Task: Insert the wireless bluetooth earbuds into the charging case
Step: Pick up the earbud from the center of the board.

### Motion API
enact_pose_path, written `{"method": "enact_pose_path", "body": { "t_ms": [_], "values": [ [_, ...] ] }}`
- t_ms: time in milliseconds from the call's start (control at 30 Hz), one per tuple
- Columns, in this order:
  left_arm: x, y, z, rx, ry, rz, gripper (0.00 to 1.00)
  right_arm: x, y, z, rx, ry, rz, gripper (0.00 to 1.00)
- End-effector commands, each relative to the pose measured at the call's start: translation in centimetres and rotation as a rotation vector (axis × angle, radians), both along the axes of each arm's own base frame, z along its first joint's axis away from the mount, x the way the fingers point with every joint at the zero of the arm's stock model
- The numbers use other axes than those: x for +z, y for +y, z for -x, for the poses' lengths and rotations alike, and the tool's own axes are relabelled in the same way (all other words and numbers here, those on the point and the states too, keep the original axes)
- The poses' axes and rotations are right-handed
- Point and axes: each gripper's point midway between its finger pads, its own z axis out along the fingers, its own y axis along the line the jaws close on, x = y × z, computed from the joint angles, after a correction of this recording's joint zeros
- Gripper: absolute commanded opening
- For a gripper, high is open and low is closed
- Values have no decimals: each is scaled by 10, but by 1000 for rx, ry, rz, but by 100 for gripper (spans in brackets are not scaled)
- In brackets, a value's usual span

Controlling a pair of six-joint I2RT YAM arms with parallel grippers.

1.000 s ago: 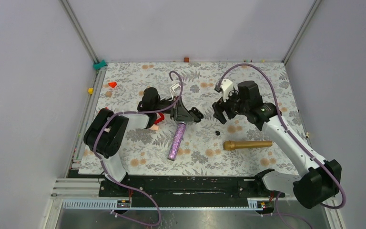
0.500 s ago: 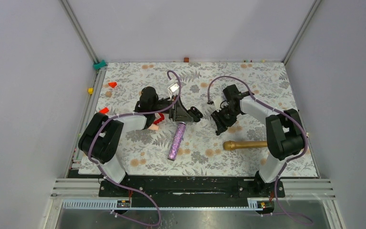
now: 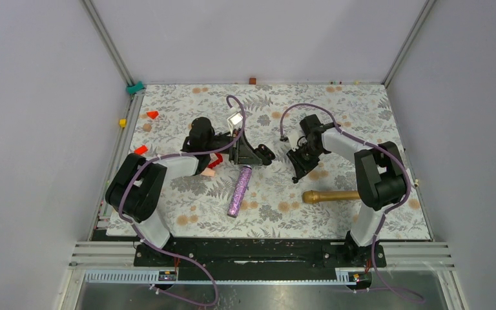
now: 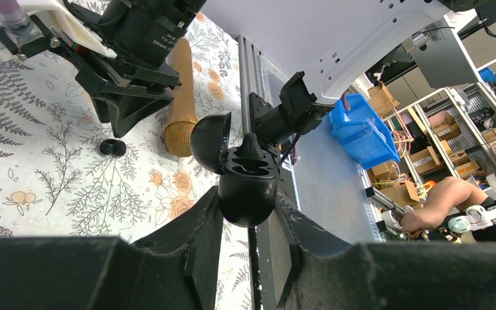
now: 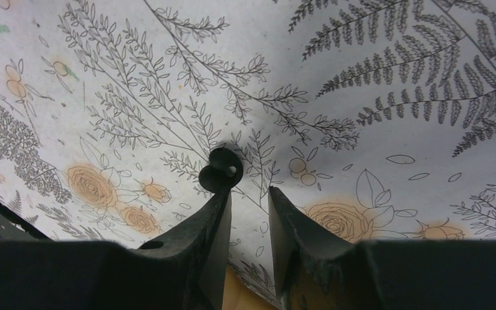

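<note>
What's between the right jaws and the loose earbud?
Nothing: the right wrist view shows only bare mat between the right gripper and the earbud lying just ahead.

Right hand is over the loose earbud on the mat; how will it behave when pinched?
The earbud is tiny, rounded and smooth, so it may squirt from the right hand. It lies off-centre of the open hand, so closing could nudge it sideways. Probably very light.
</note>
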Motion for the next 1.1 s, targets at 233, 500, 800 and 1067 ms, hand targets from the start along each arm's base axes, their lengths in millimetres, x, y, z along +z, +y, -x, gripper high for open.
{"method": "enact_pose_path", "body": {
  "t_ms": [233, 500, 800, 1067],
  "values": [
    [17, 1, 4, 7, -97, 34, 15, -3, 6, -11, -34, -28, 77, 33],
    [19, 2, 5, 5, -107, 37, 15, -14, 13, 3, -6, 12, 111, 30],
    [18, 1, 5, 4, -109, 36, 15, -8, 26, 12, -24, 79, 58, 42],
    [18, 1, 5, 2, -111, 36, 15, 1, 40, 19, -28, 120, -8, 42]
  ]
}}
